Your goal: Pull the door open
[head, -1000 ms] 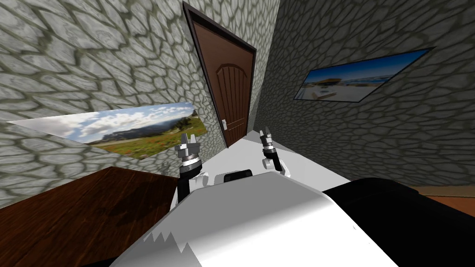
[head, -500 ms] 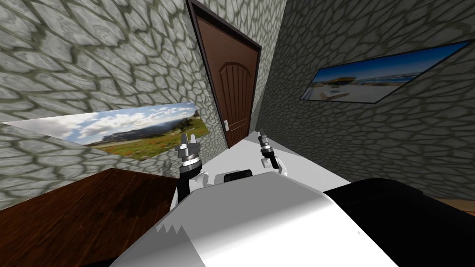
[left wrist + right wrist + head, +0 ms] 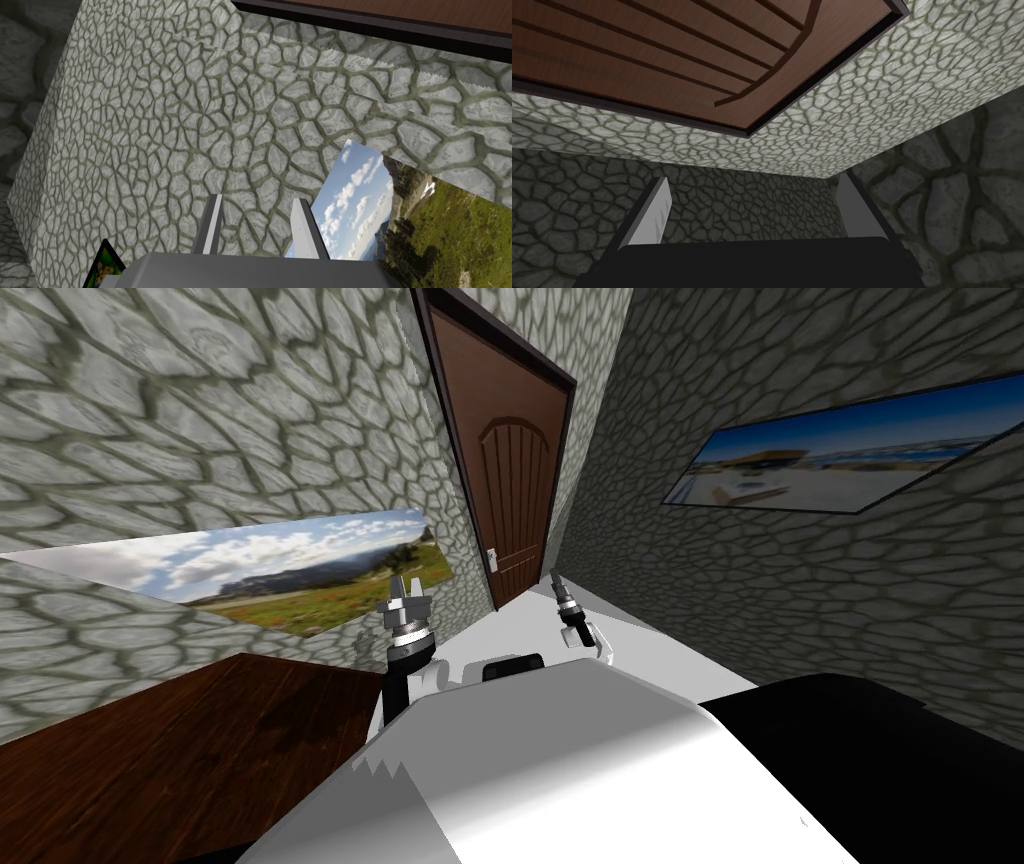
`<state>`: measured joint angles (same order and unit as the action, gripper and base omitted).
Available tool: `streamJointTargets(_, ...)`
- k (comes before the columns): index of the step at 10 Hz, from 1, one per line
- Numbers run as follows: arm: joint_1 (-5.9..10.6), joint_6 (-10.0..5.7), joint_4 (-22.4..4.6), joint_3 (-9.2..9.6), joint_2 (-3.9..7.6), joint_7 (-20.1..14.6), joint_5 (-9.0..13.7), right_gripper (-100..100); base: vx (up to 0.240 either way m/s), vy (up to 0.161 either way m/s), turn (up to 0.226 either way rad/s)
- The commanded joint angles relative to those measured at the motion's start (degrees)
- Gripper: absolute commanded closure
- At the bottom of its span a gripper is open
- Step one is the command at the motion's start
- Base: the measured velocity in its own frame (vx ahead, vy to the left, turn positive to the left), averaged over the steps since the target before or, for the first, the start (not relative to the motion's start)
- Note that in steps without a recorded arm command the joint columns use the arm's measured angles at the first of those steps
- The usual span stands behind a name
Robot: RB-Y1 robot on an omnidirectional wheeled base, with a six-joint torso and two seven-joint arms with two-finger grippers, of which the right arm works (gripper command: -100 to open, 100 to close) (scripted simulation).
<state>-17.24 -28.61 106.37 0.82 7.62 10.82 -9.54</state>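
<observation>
Brown door (image 3: 510, 478) is seen shut, and the left end effector (image 3: 407, 586) and right end effector (image 3: 554, 578) are held released before it.

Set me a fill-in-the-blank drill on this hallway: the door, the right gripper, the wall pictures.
1. The brown door is ____, not ajar.
2. The right gripper is ____, with nothing in it.
3. The landscape picture hangs on the stone wall on the robot's ____ side.

Missing words: shut; open; left.
</observation>
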Motion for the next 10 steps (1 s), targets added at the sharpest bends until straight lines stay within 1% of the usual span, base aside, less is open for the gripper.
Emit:
streamJointTargets(1, 1.16, -0.13, -2.3, 0.15, 0.45, 2.1, -1.4, -100, 0.101, 0.039, 0.044)
streamJointTargets(10, 7.29, 0.2, -14.1, 1.09, 3.01, 12.6, -9.2, -100, 0.107, 0.039, 0.056)
